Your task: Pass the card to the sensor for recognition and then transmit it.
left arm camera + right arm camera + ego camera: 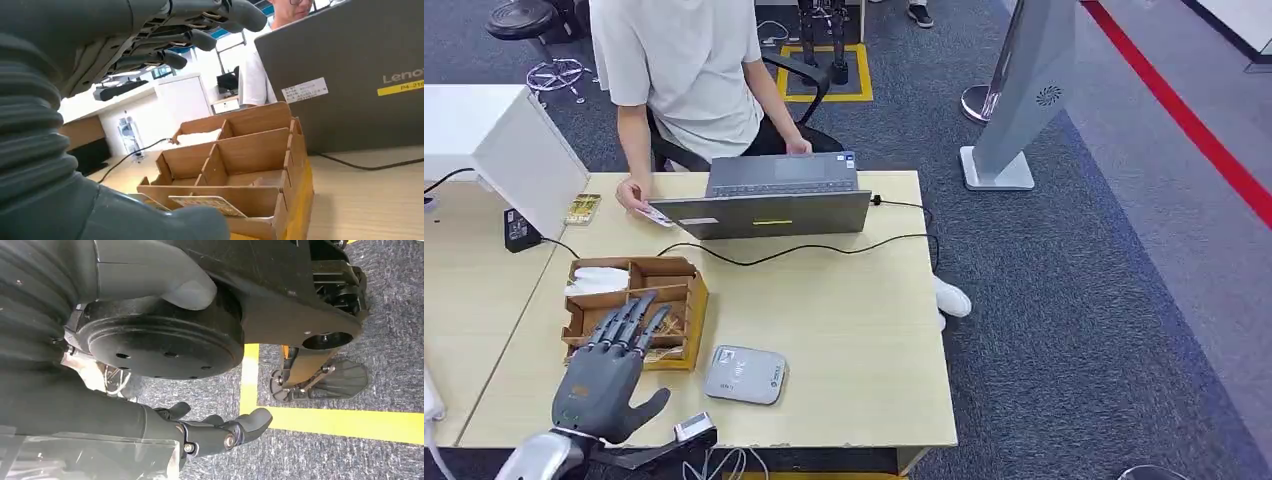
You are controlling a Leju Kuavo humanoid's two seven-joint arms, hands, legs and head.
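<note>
Approach: while my left hand [604,375] hovers open, fingers spread and holding nothing, over the near cells of the wooden divider box [686,272], I take the step in hand to be the pick
Card: in the left wrist view a card [206,203] lies on the box's near wall, just past my thumb; in the head view the hand hides it
Right hand: the right hand [220,432] hangs by my side over the floor, fingers loosely curled on nothing
Sensor: the grey reader [744,374] sits at three o'clock of the hand, just beside the box
Doing it well: I'd lower slowly, pinch the card's exposed edge, and lift straight before swinging to three o'clock
Risk: pushing the card down into the cell
</note>
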